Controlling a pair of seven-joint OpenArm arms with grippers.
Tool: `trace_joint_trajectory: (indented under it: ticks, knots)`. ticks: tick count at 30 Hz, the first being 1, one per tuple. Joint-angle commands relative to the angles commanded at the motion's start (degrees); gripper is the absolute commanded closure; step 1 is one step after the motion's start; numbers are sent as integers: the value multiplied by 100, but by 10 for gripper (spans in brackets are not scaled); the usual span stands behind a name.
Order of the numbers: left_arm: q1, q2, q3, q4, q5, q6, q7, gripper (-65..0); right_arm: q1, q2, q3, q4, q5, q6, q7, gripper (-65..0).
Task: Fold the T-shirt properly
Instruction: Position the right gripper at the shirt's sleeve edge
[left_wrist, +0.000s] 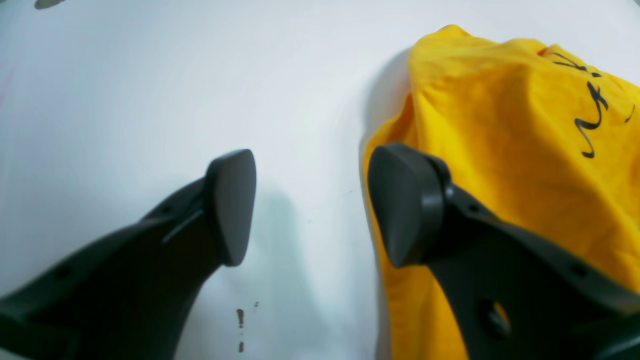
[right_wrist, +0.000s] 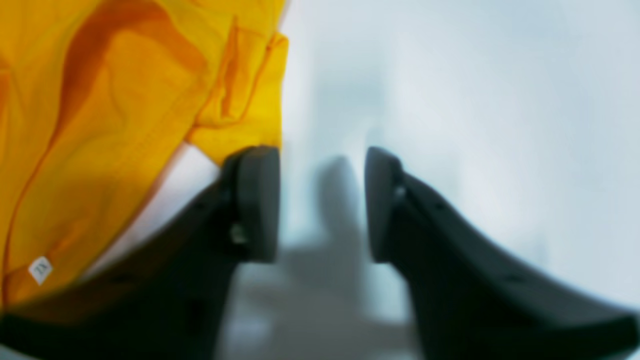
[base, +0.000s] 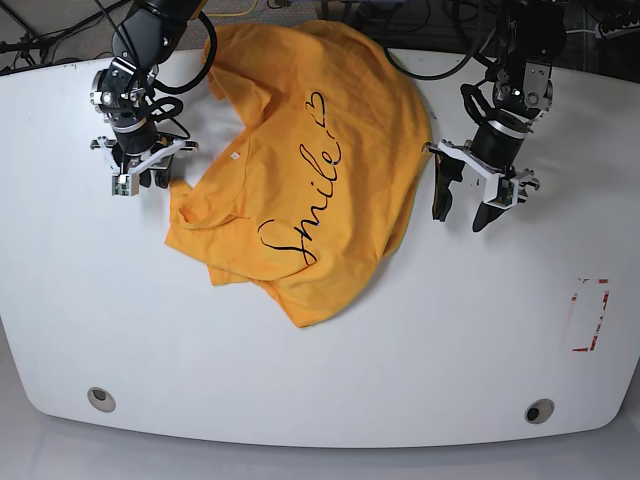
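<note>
Base view shows a wide white table (base: 320, 370) with rounded corners, cables (base: 430, 60) trailing along its far edge. A red outlined mark (base: 590, 315) sits near one side, and two small round holes (base: 100, 398) lie close to the near edge. The T-shirt (base: 300, 170) lies crumpled and unfolded over the far middle, print side up. The left gripper (base: 466, 208) hangs just beside one shirt edge, jaws spread wide and empty. The right gripper (base: 143, 180) sits at the opposite edge, jaws also parted, holding nothing.
</note>
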Motion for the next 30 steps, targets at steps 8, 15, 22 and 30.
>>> trace_joint_trajectory:
  ticks: [8,15,22,30]
  knots:
    - [147,10,-8,-49,-4,-8,-43,-375,10,-11,-65,45,1,3,-65,-207]
    - [248,168,24,11,18,-25,-43,-377,9,-35,-59,136,16,2,-84,-392]
    - [206,322,5,48,21,-40,-56,-375,-31,-61,-5,223,3,10,-39,-268]
    - [272,295,6,38,26,-9,-20,-374,-51,-85,-28,245,11,-7,-20,-299]
